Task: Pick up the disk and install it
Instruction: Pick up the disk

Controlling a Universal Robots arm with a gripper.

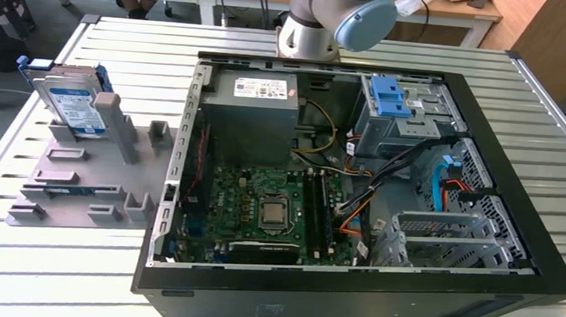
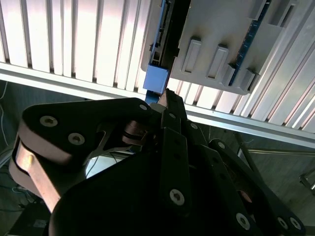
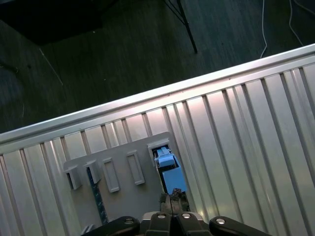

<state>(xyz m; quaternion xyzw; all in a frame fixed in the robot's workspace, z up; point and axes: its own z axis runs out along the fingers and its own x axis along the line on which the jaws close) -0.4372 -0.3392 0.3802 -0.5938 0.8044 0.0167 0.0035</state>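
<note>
Currently: open computer case [image 1: 354, 290], grey rack [image 1: 81, 189], disk [image 1: 72, 106], gripper [image 3: 172, 200].
Disk stands on edge in rack, beyond and apart from fingertips [image 2: 168, 98], which are pressed together, empty. Likely stiff, fairly heavy, shock-sensitive; best grasped by blue carrier frame [image 3: 172, 179].

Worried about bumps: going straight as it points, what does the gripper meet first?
Probably the blue plastic carrier frame of the silver disk, standing in the grey slotted holder just ahead; depth unclear.

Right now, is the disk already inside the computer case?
No, the disk stands in the grey holder beside the computer case.
</note>
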